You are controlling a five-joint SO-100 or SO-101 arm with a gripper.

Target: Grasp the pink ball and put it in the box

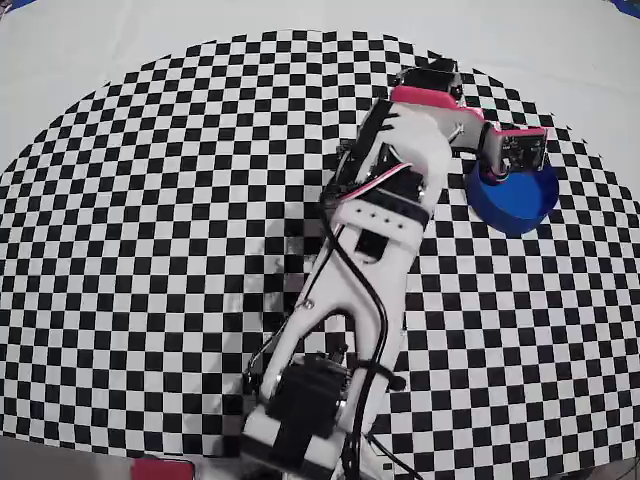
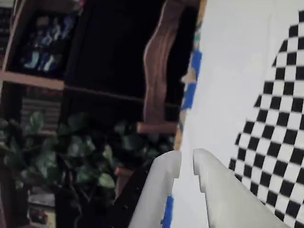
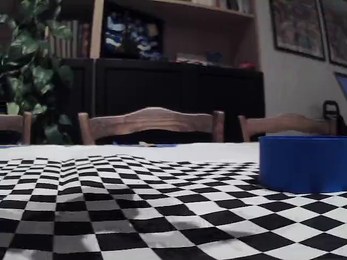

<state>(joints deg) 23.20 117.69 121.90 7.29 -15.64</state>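
A table (image 1: 120,80) covered in white is seen, with a black-and-white checkered mat (image 1: 150,250) spread across most of it; the mat's curved edge leaves plain white at the far side. The box (image 1: 518,203), round, shallow and bright blue, is set directly on the mat near its right edge in the overhead view. In the fixed view it stands at the right.
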